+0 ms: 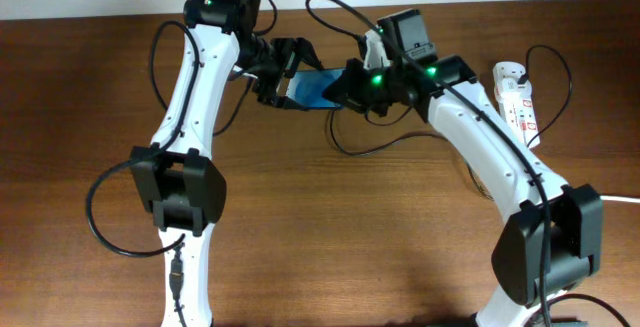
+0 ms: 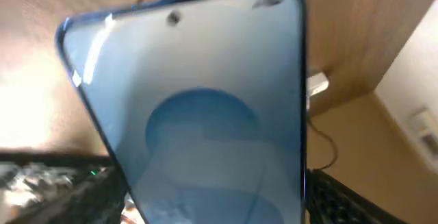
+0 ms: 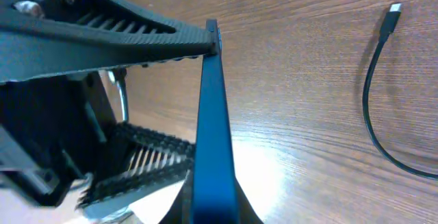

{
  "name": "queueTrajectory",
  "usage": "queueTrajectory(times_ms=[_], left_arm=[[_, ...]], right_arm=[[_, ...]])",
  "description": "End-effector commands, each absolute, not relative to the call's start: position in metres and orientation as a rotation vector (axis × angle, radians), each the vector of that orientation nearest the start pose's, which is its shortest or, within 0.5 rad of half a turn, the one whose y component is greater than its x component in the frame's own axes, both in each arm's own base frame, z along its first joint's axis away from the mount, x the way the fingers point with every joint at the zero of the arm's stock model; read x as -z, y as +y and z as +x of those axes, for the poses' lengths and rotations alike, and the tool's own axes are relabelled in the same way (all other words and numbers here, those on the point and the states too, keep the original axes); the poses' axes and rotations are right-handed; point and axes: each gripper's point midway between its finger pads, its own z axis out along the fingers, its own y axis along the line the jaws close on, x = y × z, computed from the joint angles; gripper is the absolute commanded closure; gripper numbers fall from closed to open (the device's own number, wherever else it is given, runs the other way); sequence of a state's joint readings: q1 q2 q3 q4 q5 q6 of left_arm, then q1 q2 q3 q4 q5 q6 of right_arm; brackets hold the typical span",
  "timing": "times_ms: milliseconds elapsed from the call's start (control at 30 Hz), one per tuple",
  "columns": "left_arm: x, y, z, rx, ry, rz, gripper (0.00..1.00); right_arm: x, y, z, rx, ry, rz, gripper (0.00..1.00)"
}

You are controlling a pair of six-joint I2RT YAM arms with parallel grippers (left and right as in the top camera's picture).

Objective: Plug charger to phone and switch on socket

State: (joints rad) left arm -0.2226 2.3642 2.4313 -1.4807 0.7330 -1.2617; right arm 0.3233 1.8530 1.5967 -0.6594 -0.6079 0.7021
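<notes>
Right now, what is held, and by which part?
The right tool grips the phone. The left tool is open.

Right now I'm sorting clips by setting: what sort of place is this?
Probably a robotics lab bench: two robot arms at a wooden table, handling a smartphone, with a white power strip and a loose charger cable nearby.

Camera setup: one fixed overhead, two wrist-mounted.
Overhead looks straight down on the table (image 1: 330, 227), far out, whole workspace in frame. Left wrist faces the phone (image 2: 198, 114) screen-on, very close. Right wrist sees it edge-on, close, tabletop beyond. All three views share the phone.
</notes>
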Motion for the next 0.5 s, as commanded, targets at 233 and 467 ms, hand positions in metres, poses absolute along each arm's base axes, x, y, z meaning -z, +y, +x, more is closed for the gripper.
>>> queueTrajectory(times_ms=[233,467], left_arm=[[-0.185,-0.213,0.453,1.183,2.993,-0.695,0.01],[-0.21,-0.234,0.456,1.446,2.875,-0.318,0.01]], right_arm=[[-0.206,0.172,0.443,-1.178,2.554,0.29,0.96],[-0.244,0.148,0.441,-1.182,2.449,0.278,0.96]])
